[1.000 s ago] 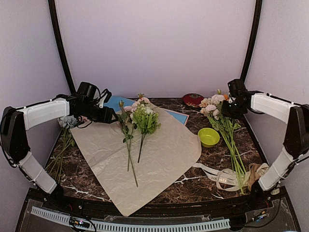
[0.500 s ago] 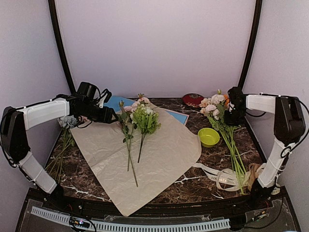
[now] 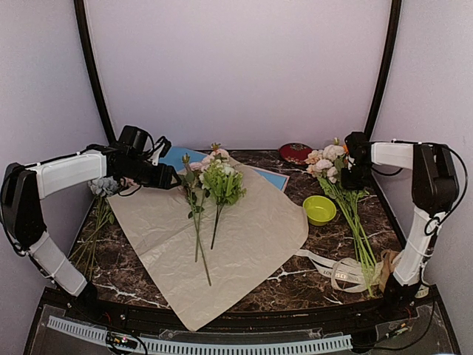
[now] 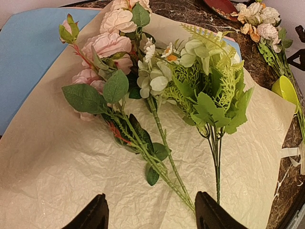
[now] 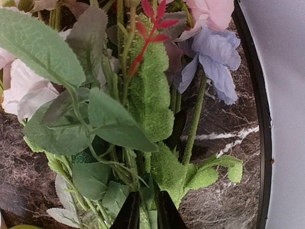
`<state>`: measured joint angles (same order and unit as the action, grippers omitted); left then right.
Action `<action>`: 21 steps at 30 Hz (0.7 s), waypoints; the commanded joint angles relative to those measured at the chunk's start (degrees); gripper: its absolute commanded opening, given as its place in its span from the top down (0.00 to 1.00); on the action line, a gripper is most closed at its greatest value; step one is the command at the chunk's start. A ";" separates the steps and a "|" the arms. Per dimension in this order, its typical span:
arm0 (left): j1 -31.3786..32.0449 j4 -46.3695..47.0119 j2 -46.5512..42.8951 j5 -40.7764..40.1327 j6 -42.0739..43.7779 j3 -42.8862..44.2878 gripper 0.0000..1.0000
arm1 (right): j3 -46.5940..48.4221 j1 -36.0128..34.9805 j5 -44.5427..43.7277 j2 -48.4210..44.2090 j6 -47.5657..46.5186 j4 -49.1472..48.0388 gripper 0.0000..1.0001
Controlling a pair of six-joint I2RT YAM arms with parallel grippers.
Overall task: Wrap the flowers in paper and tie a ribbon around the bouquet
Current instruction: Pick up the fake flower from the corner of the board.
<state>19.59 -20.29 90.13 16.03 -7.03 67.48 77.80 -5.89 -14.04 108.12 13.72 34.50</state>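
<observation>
Dark print on the ribbon [image 3: 319, 261] is unreadable.

The tan paper [image 3: 251, 237] is matt and finely crinkled; the table [image 3: 295, 285] is glossy dark marble-look stone with white veins. The right-hand bunch [image 5: 147, 95] has fuzzy flocked sprigs and matt, cloth-like leaves, and the lime bowl [image 3: 319, 209] looks like smooth plastic.

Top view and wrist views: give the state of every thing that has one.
paper, spread flat, creased, not folded.
flowers, lying loose on the paper, unwrapped.
ribbon, loose, untied, in a heap.
left gripper, open, above the paper.
right gripper, slightly open over stems of the right-hand bunch.
blue sheet, flat, partly under the paper.
green bowl, upright.
</observation>
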 commanded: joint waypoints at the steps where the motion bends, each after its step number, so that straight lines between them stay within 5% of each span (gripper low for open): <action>1: -0.26 -1.06 0.00 0.60 0.75 1.33 0.37 | 1.99 -0.06 -1.60 1.52 -0.83 0.47 0.85; 21: -0.30 -1.03 0.13 1.16 0.96 1.28 0.37 | -0.41 -0.20 5.07 -2.81 -1.64 0.30 0.86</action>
<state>19.59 -20.29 90.32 16.32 -6.74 67.48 78.37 -5.89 -10.11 108.66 12.21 34.83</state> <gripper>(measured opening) 0.633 0.147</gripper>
